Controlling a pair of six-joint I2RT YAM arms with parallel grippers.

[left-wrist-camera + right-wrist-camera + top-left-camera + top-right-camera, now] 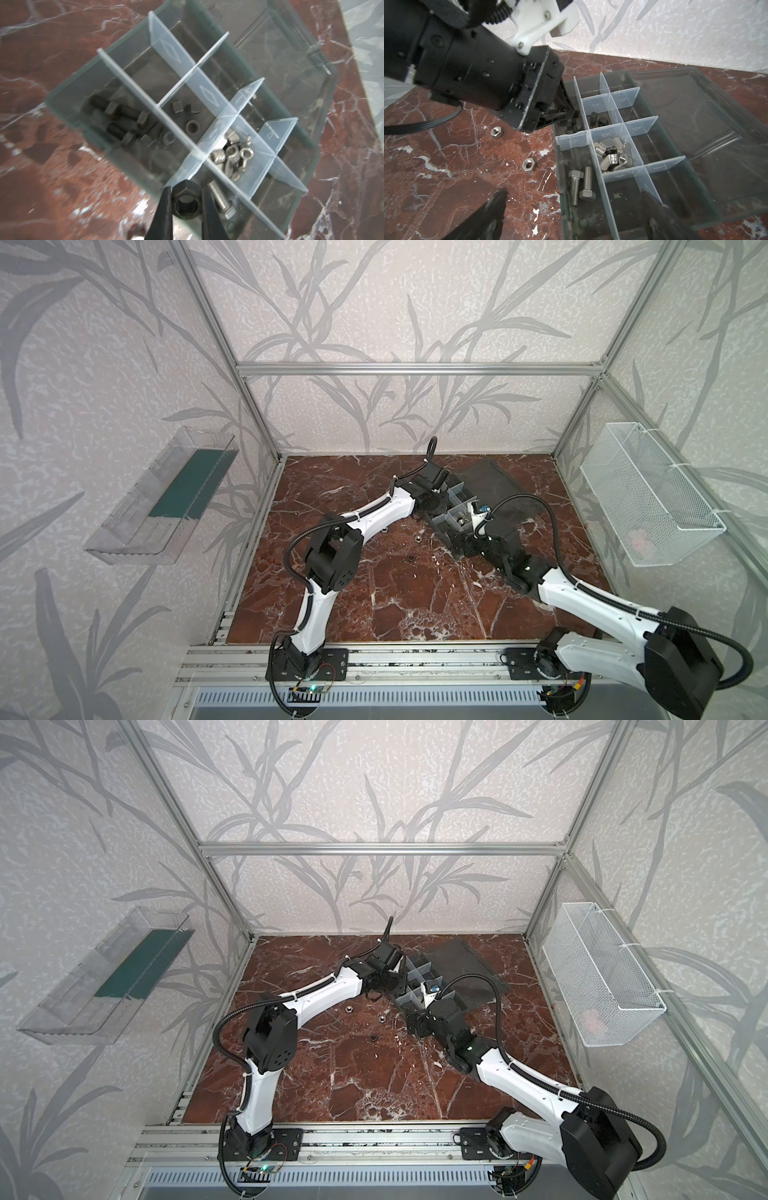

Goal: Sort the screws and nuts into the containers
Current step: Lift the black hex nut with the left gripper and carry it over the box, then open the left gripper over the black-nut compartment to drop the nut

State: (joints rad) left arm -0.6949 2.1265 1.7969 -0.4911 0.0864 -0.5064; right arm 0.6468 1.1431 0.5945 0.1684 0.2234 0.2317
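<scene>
Near the middle of the worktop [374, 614], closest to me, three loose nuts [380, 1017] lie apart on the marble, two silver and one black, not yet sorted. Just behind them the right gripper [573, 193] hovers over the near end of the organizer box [559, 172] with jaws wide apart and nothing between them. I judge it waits there, ready to steady the box.

A little further, the left gripper [186, 193] is clamped on a black nut [187, 207], squeezed across its sides so that it cannot roll out. It hangs above the box wall, about where a short divider separates the silver screws [581, 185] from the black screws [120, 120]. The black nuts [192, 127] have their cell across the long divider [135, 87], next to the wing nuts [612, 155], so I think the nut must travel over that divider before release. The right arm crowds the same box.

Behind, the open lid [494, 485] lies flat toward the far edge. A mesh basket [648, 497] and a clear tray [166, 497] hang on the side walls, well apart from the work.
</scene>
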